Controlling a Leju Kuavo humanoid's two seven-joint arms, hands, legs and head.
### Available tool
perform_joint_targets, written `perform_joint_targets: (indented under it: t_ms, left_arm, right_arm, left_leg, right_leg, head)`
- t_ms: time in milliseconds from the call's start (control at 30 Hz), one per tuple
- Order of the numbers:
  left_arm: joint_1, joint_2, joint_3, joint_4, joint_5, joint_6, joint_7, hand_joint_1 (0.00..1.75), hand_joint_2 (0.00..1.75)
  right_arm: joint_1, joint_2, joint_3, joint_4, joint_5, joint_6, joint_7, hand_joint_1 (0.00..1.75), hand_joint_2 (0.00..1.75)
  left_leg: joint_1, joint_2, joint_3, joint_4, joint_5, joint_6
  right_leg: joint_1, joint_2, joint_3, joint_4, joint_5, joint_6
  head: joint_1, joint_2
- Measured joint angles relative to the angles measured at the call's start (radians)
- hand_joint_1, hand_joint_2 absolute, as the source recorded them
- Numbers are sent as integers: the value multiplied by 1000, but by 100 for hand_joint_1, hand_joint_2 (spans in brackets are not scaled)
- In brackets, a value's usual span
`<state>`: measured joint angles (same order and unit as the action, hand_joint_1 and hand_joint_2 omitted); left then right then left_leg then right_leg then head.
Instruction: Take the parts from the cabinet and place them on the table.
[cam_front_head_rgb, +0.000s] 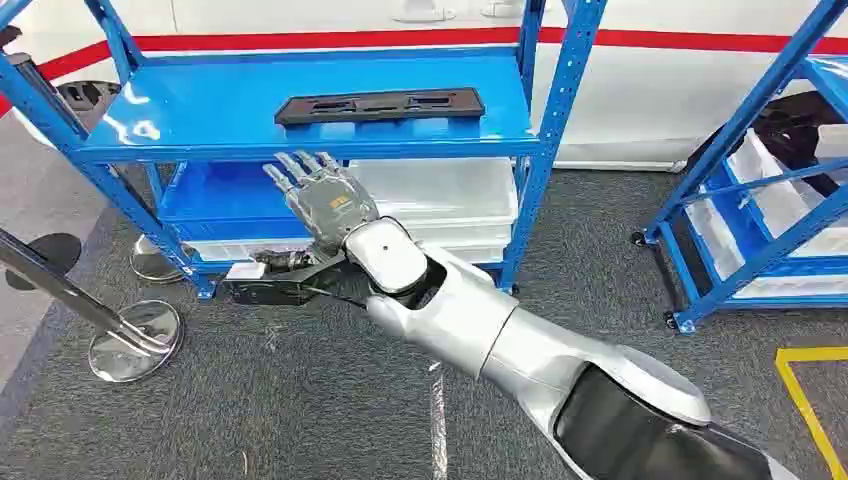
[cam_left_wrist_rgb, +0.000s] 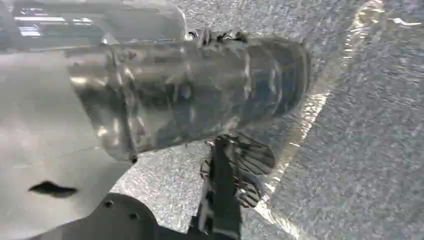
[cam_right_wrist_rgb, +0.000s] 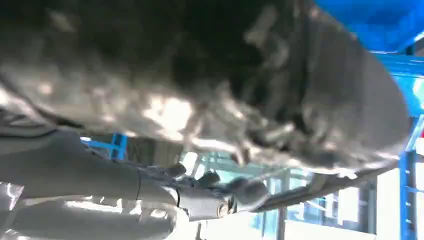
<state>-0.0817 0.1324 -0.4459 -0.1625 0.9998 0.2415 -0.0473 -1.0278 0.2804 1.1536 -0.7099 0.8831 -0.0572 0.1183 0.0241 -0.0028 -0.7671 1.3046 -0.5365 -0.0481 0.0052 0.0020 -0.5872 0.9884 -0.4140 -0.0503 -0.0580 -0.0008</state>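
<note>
We see the right hand (cam_front_head_rgb: 322, 197) raised with its fingers straight and apart, holding nothing, just below the front edge of the blue cabinet (cam_front_head_rgb: 250, 150) top shelf, where the black part (cam_front_head_rgb: 380, 105) lies flat.

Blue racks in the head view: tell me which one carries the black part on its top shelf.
The blue rack straight ahead, by the right hand. The flat black part lies on its top shelf; the other rack, far right, holds white bins.
</note>
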Motion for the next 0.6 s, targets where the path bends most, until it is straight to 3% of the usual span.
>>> perform_joint_targets:
  t_ms: [33, 100, 133, 167, 200, 300, 367, 400, 433, 467, 500, 533, 567, 600]
  left_arm:
    - [0, 0, -2, 0, 5, 1, 2, 0, 0]
    - [0, 2, -2, 0, 15, 5, 5, 0, 0]
    - [-1, 3, -2, 0, 18, 6, 7, 0, 0]
    - [-2, 3, -3, 0, 18, 6, 8, 0, 0]
    - [-3, 3, -4, 0, 18, 7, 9, 0, 0]
    - [-1, 3, -5, 0, 18, 10, 13, 0, 0]
    - [-1, 2, -5, -2, 17, 13, 12, 0, 0]
    - [-1, 2, -5, -2, 17, 15, 12, 0, 0]
    - [-1, 2, -5, -2, 17, 15, 12, 0, 0]
    - [-1, 2, -6, -2, 17, 16, 12, 0, 0]
    - [-1, 2, -6, -2, 17, 16, 13, 0, 0]
    - [-1, 2, -8, -2, 17, 18, 13, 0, 0]
    - [0, 2, -9, -3, 17, 20, 14, 0, 0]
    - [0, 2, -10, -3, 17, 23, 14, 0, 0]
  right_arm:
    - [-2, 0, 5, -4, 3, 0, -3, 0, 0]
    - [-9, 2, 7, -8, 8, 0, -10, 0, 0]
    - [-14, 3, 7, -8, 11, 0, -13, 0, 0]
    - [-18, 3, 7, -10, 11, 0, -14, 0, 0]
    - [-18, 3, 7, -11, 13, 0, -16, 0, 0]
    - [-19, 3, 8, -11, 14, 1, -18, 0, 0]
    - [-20, 3, 8, -16, 14, 1, -18, 0, 0]
    - [-21, 3, 8, -17, 14, 2, -19, 0, 0]
    - [-20, 3, 8, -19, 14, 4, -20, 0, 0]
    - [-17, 3, 8, -19, 14, 6, -20, 0, 0]
    - [-14, 3, 8, -19, 13, 10, -20, 0, 0]
    - [-10, 2, 8, -19, 10, 11, -20, 0, 0]
    - [-10, 2, 8, -19, 10, 13, -20, 0, 0]
    - [-11, 3, 8, -19, 9, 13, -23, 0, 0]
  left_leg:
    - [2, 1, 20, -55, 43, -1]
    - [3, 1, 93, -211, 130, -2]
    - [3, 4, 128, -284, 131, -1]
    - [-6, 0, 136, -288, 123, 8]
    - [-3, -4, 132, -285, 125, 22]
    - [-4, -5, 133, -282, 120, 37]
    - [2, -4, 147, -288, 116, 50]
    - [3, -3, 151, -290, 114, 53]
    - [2, -3, 152, -290, 112, 56]
    - [2, -3, 152, -289, 111, 57]
    - [1, -3, 153, -289, 109, 58]
    - [0, -4, 156, -289, 106, 58]
    - [0, -6, 161, -289, 102, 58]
    - [-3, -7, 167, -289, 99, 56]
  right_leg:
    - [0, 2, 1, 6, -5, 2]
    - [-4, 5, 2, 20, -18, 10]
    - [-2, 4, 1, 30, -29, 18]
    - [4, 6, -4, 36, -34, 24]
    - [5, 6, -5, 37, -36, 28]
    - [5, 4, 0, 38, -41, 35]
    - [2, 3, -8, 70, -66, 48]
    - [1, 2, -38, 134, -98, 52]
    - [-1, 2, -87, 225, -135, 55]
    - [-3, 2, -132, 301, -159, 56]
    - [-4, 2, -158, 341, -166, 56]
    - [-3, 2, -178, 354, -151, 54]
    - [-2, 2, -167, 311, -110, 48]
    - [1, 3, -136, 235, -60, 40]
  head:
    - [0, 0]
    - [0, 0]
    - [0, 0]
    - [-3, 0]
    - [-2, 0]
    - [0, 0]
    - [4, 0]
    - [6, 0]
    - [6, 0]
    - [6, 0]
    - [6, 0]
    - [5, 0]
    - [7, 0]
    - [8, 0]
